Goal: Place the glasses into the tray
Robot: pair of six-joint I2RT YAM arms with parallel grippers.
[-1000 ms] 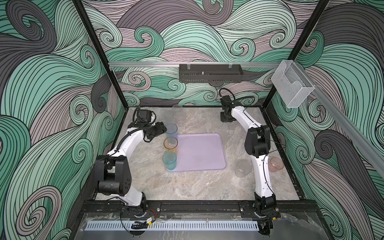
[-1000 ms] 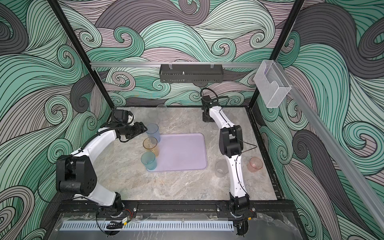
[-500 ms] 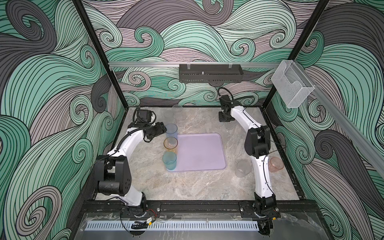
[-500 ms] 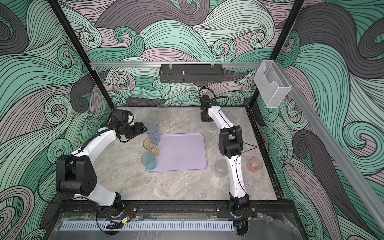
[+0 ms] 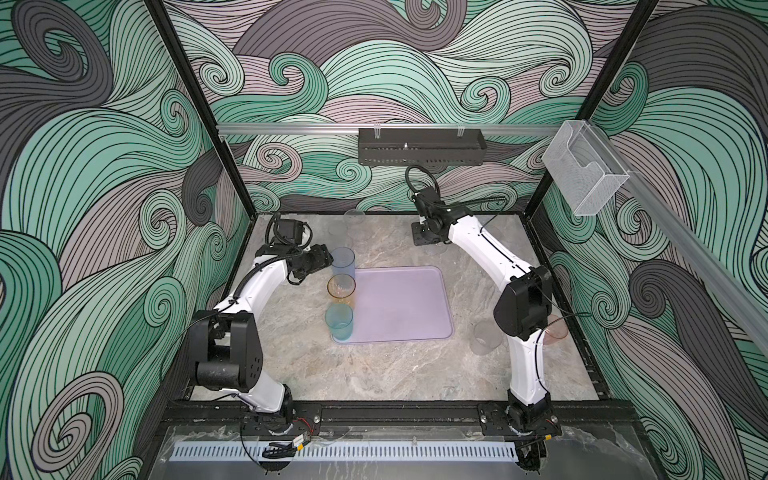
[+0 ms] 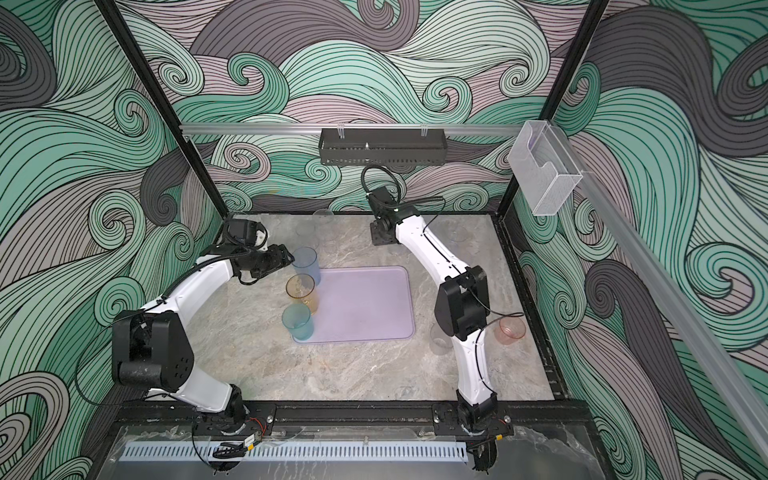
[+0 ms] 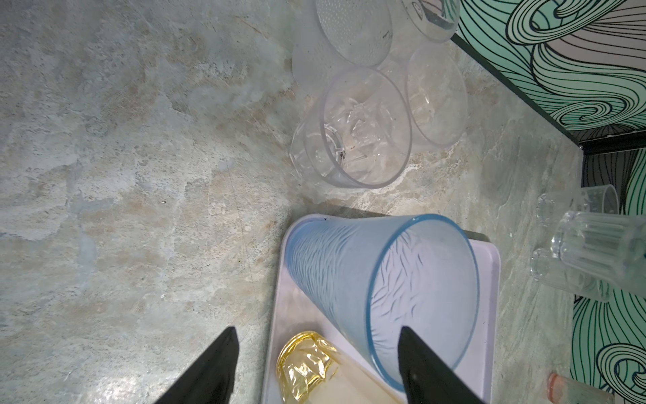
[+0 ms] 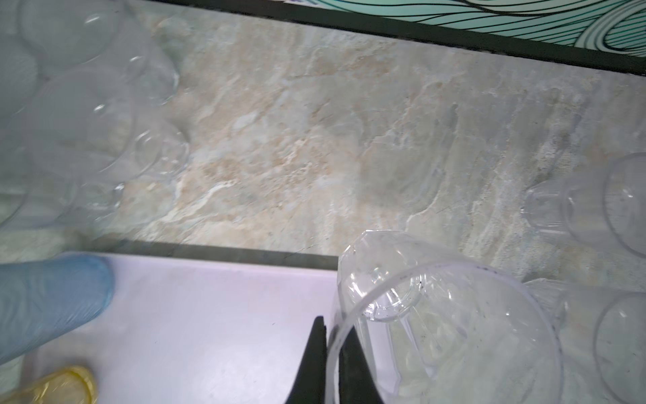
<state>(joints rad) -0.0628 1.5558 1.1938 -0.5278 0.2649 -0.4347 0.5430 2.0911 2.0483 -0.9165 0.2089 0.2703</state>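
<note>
**Three tumblers line the tray; a clear glass is pinched by its rim**

In both top views the flat lavender tray point(image 5: 399, 305), low-rimmed and round-cornered, lies mid-worktop point(image 5: 374, 374) on marbled stone. The blue tumbler point(image 5: 343, 262), amber tumbler point(image 5: 341, 289) and teal tumbler point(image 5: 339, 322) stand along its left edge, and the right part is open surface.

Left wrist view: the left tool point(image 7: 316, 330) is spread wide, one finger overlapping the ripple-textured blue tumbler's rim.

Right wrist view: the right tool point(image 8: 330, 328) is clamped on the rim of a faceted clear glass point(image 8: 437, 332) at the tray's corner.
</note>
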